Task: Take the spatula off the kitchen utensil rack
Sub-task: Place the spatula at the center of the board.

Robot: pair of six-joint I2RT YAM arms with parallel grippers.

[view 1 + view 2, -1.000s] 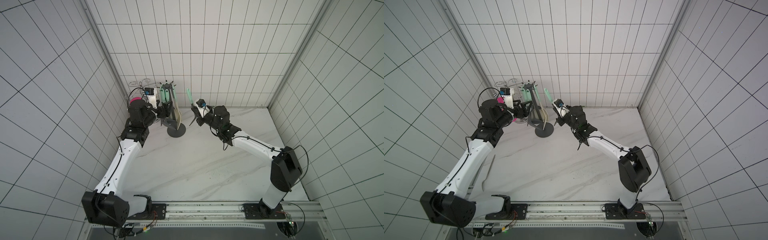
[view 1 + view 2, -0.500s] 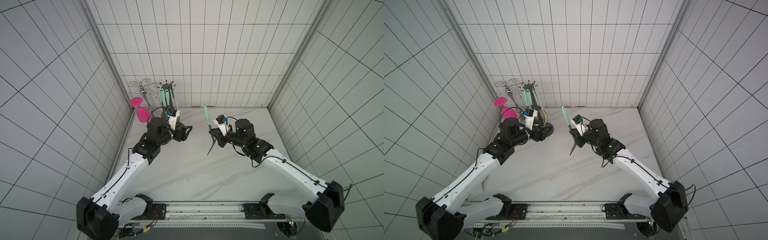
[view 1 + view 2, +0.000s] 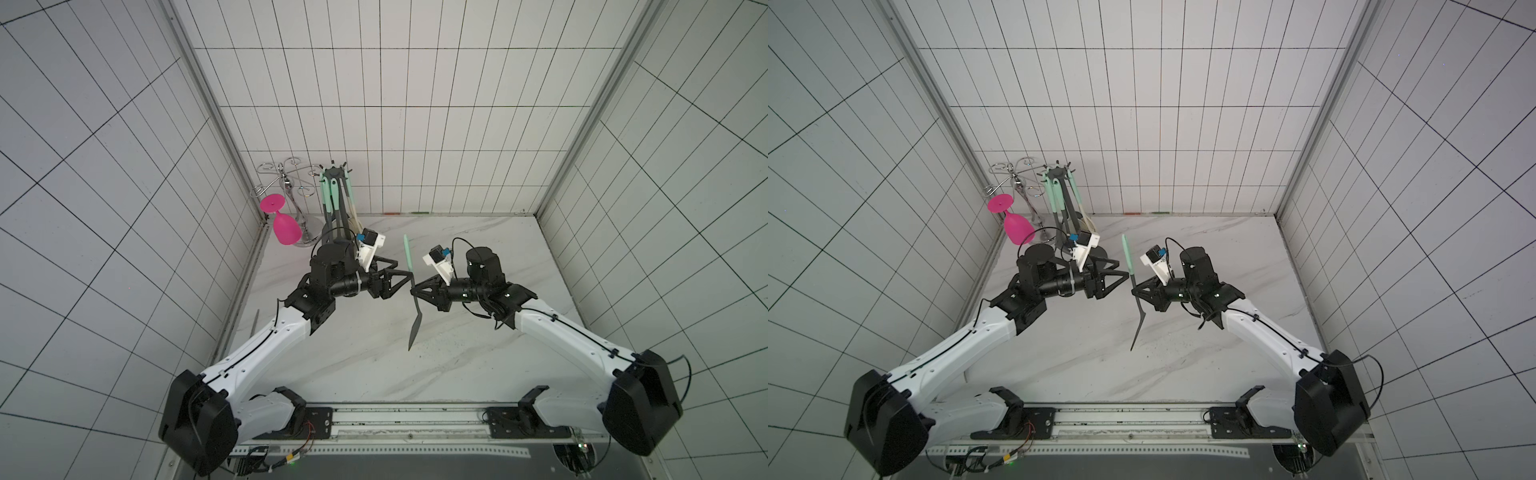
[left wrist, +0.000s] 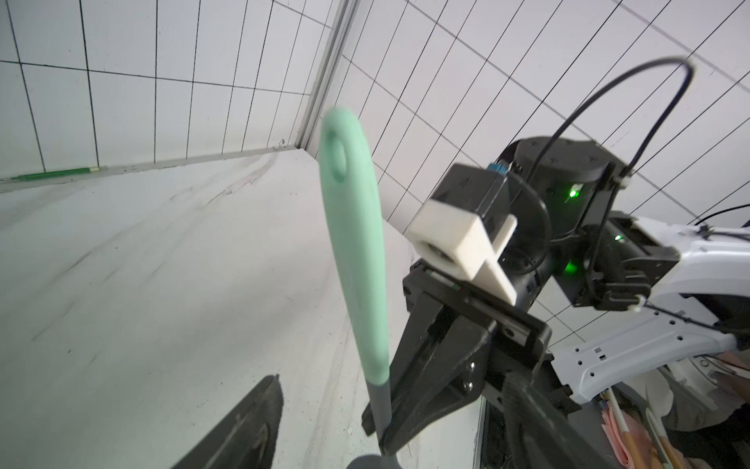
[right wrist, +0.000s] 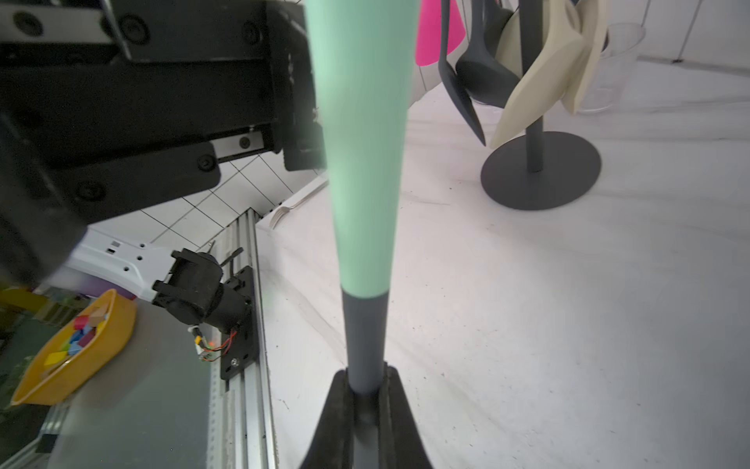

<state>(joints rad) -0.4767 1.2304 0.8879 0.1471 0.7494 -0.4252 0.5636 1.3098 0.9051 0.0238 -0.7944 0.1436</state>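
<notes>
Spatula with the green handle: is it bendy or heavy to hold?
Probably stiff: the spatula looks straight though the right end effector pinches only its thin dark neck. Likely light, since that small pinch holds it nearly upright. Its thin blade might flex a little.

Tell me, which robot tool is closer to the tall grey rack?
Left. The left tool is open in front of the kitchen utensil rack; the right tool, gripping the spatula, is farther off.

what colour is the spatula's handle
Mint green handle on the spatula, clearest in the left wrist view.
</notes>
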